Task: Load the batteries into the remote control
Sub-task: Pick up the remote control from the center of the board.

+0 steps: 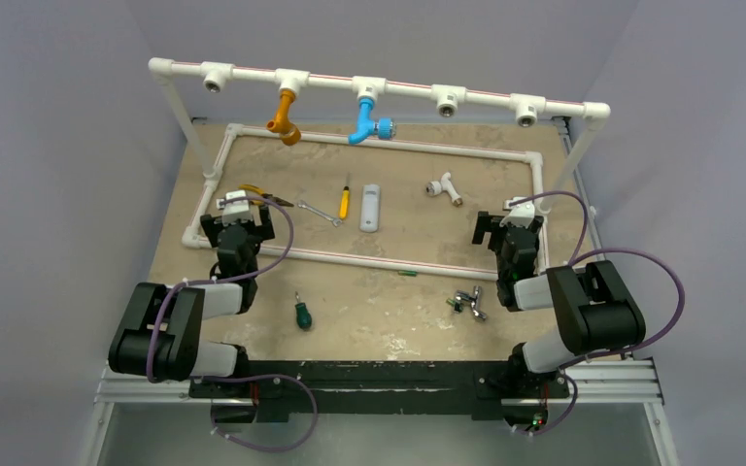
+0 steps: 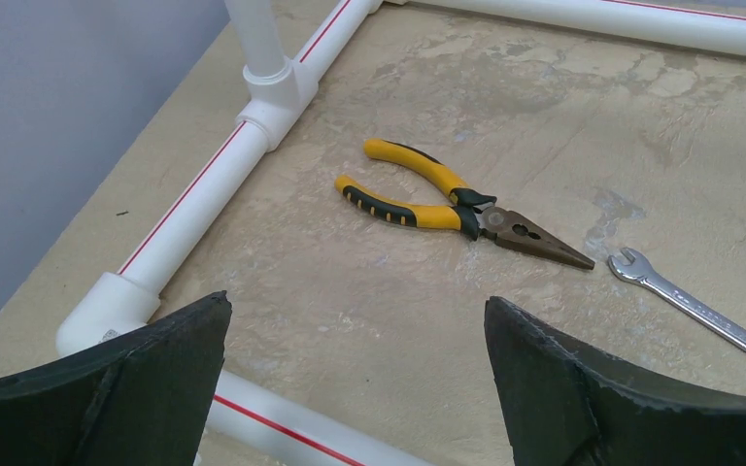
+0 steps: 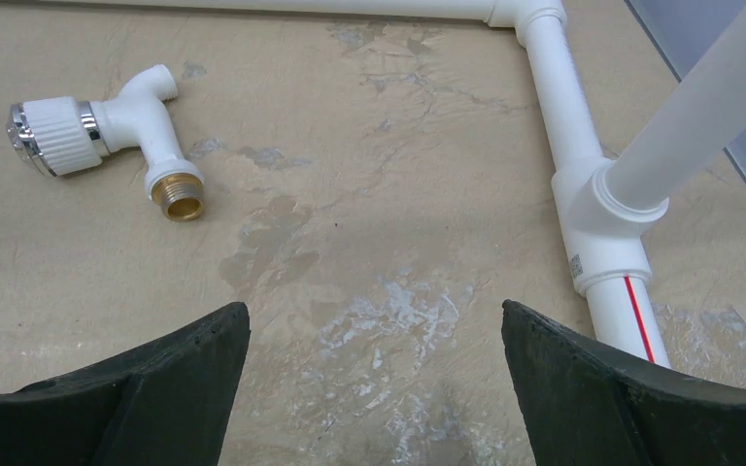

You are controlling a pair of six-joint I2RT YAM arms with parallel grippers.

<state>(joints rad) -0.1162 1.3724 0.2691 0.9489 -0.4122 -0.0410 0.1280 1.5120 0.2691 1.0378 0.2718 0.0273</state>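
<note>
White remote control [image 1: 371, 207], yellow-black pliers [image 2: 466, 209] (red-striped white pipes [image 2: 204, 189])

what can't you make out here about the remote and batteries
- remote control: top view only, too small to tell whether the battery recess faces up.
- batteries: tiny green specks in top view; count and polarity unreadable.
- wrench: left wrist view, handle cut off by the right edge.

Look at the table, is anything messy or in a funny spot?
Nothing is spilled or broken. One tiny green battery lies alone just outside the white pipe frame, away from the remote control inside it. The tabletop looks scuffed, with pale worn patches.
</note>
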